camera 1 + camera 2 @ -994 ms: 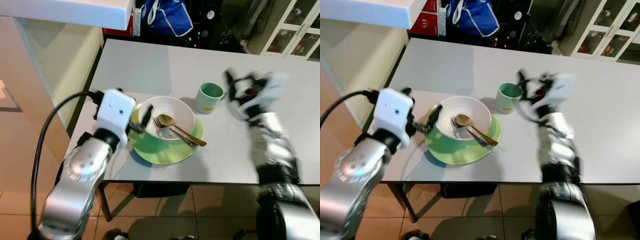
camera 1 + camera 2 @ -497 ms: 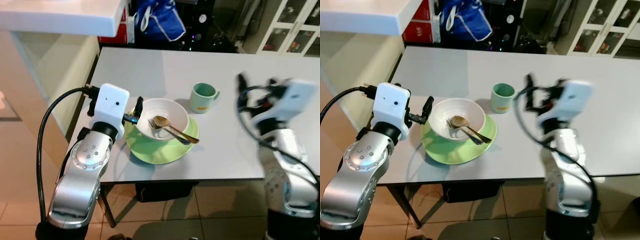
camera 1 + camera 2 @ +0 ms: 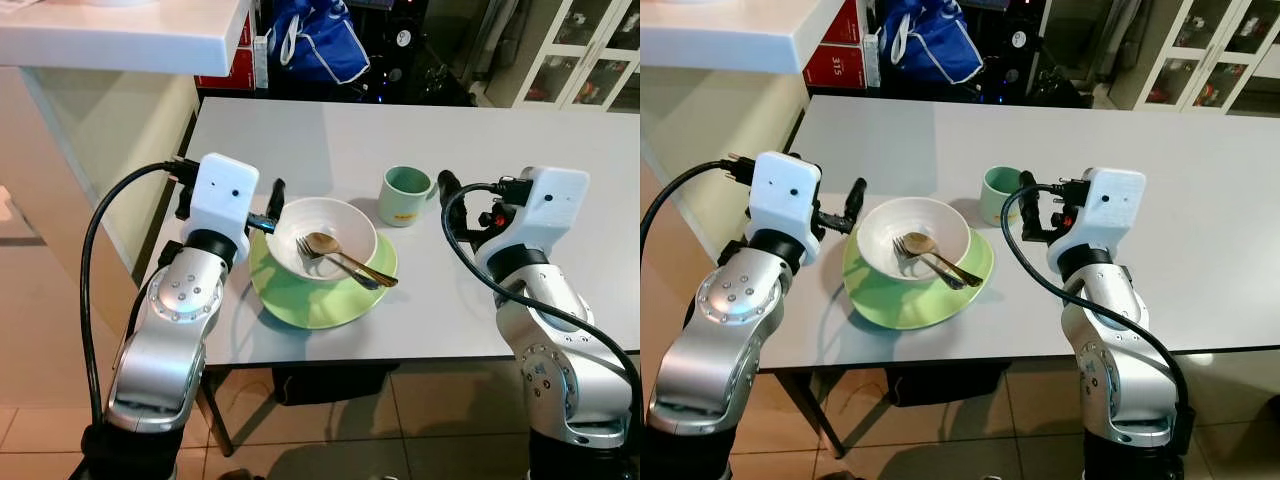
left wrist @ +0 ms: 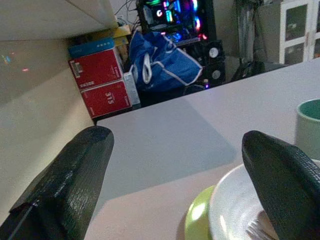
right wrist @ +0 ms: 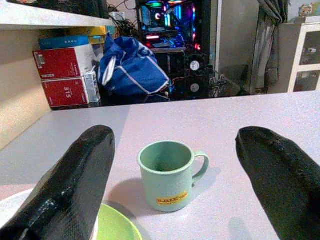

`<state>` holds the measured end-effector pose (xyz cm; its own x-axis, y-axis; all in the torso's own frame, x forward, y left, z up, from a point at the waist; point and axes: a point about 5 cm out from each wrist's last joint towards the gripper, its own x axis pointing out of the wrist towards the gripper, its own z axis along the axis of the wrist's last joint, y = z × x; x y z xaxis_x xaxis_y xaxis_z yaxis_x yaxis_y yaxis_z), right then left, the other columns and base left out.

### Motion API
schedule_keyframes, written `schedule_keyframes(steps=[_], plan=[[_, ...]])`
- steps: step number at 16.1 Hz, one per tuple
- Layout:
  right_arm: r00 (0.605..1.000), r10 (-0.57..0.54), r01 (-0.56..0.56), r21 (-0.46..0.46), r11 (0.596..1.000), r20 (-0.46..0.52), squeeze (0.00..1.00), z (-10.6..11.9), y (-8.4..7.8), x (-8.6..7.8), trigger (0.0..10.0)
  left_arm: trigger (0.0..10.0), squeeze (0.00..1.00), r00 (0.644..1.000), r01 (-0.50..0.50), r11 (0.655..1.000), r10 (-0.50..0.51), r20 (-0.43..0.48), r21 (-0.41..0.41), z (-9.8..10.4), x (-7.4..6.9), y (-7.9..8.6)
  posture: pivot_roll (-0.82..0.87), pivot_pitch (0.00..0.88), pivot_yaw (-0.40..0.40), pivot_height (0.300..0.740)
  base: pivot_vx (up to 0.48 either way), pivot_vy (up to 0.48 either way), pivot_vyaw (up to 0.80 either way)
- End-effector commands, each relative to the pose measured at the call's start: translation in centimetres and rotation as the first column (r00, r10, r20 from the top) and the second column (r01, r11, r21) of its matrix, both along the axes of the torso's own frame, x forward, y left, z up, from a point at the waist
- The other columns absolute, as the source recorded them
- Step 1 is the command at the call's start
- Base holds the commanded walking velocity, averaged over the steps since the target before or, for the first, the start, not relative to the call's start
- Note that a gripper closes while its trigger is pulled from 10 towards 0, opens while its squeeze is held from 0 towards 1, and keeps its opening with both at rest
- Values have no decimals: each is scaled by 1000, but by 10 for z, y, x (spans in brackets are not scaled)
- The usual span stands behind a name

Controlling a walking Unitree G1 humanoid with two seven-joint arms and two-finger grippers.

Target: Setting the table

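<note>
Grey tabletop [image 3: 300, 140] stretches toward a blue bag [image 3: 320, 40] and red boxes [image 4: 102, 82] at its far end. At the table's left edge, the left gripper [image 3: 275, 205] hangs with fingers spread wide, holding nothing, just beside a white bowl [image 3: 322, 238]. That bowl sits on a green plate [image 3: 310, 300] and holds a fork [image 3: 312, 250] and spoon [image 3: 345, 255]. Just right stands a green mug [image 3: 403, 195]. The right gripper [image 5: 170, 190] faces the mug, fingers parted, empty.

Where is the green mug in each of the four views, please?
Left eye view: green mug on the table behind the white bowl.
Right eye view: mug, same spot.
Left wrist view: mug at the frame edge.
Right wrist view: mug, centred between the fingers.
Shared landmark: blue bag.
</note>
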<state>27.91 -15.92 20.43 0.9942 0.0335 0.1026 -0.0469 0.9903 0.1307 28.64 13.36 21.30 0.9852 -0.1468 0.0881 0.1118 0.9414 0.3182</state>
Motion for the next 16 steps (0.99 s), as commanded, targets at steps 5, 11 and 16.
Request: schedule_keyframes(steps=[5,11,16], plan=[[1000,-16,15,40,999,10,0,7,0,3,10000,10000,0,1000,-11,1000,11,27,9,5,8,2,16,0,-17,740,-277,0,0],[1000,-19,18,44,999,14,0,10,-1,5,10000,10000,0,999,-11,1000,10,46,11,7,11,0,13,0,-19,740,-344,0,0],[998,-53,53,33,998,-16,0,5,-5,7,10000,10000,0,997,-50,998,48,53,27,8,17,2,7,0,-17,740,0,0,0]])
